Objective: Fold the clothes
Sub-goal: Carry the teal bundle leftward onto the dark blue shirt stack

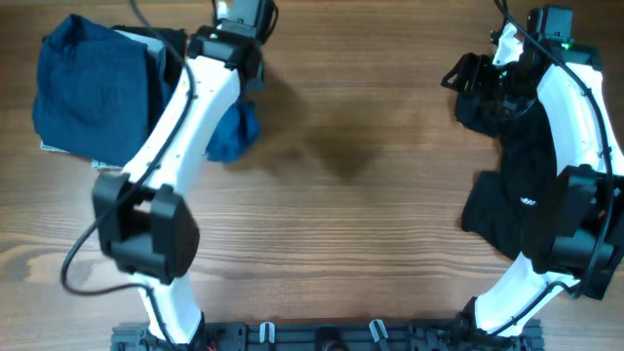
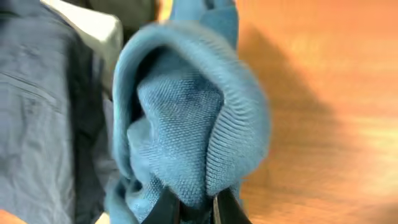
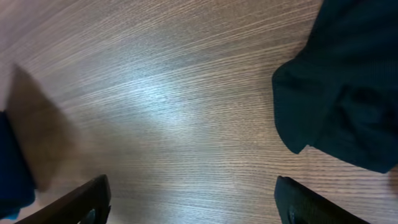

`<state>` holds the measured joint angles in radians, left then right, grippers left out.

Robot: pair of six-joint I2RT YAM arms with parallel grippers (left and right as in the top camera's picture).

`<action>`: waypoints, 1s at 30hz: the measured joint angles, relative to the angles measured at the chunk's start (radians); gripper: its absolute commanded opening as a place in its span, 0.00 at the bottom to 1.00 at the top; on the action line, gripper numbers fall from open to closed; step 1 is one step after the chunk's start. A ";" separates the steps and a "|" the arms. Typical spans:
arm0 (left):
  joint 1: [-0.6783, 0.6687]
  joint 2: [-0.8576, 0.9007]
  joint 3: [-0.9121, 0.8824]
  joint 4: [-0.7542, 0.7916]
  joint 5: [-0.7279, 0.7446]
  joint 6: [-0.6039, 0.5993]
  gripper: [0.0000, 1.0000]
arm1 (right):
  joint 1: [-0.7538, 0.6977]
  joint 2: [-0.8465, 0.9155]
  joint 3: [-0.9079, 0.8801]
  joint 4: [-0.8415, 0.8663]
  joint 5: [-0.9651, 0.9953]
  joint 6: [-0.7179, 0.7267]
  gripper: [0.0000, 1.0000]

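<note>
At rear left, left arm (image 1: 180, 107) outstretched, jaws pinching blue shirt (image 2: 186, 124)

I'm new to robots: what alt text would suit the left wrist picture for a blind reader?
The left hand is shut on a bunched blue shirt, whose ribbed fold fills the middle of the frame. At the picture's left lies darker blue cloth, at its right bare wooden table.
</note>
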<state>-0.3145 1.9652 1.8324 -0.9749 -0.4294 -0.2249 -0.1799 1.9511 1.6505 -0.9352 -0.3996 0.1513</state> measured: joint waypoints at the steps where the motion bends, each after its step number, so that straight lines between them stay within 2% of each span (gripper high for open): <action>1: 0.002 -0.018 0.000 0.008 0.000 -0.007 0.04 | 0.000 0.000 0.000 0.000 0.000 0.000 0.85; 6: 0.003 -0.101 0.000 0.038 -0.021 -0.049 0.04 | 0.000 0.000 0.000 -0.008 0.000 0.000 0.85; 11: 0.003 -0.177 0.001 0.045 -0.113 -0.115 0.04 | 0.000 0.000 0.000 -0.018 0.000 0.000 0.85; 22: 0.004 -0.324 0.001 0.094 -0.499 -0.333 0.04 | 0.000 0.000 0.000 -0.030 0.000 0.000 0.85; 30: 0.052 -0.356 0.002 0.093 -0.671 -0.391 0.04 | 0.000 0.000 0.000 -0.064 0.000 0.000 0.85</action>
<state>-0.2626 1.6089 1.8339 -0.8822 -1.1004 -0.6155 -0.1799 1.9511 1.6505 -0.9993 -0.3996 0.1513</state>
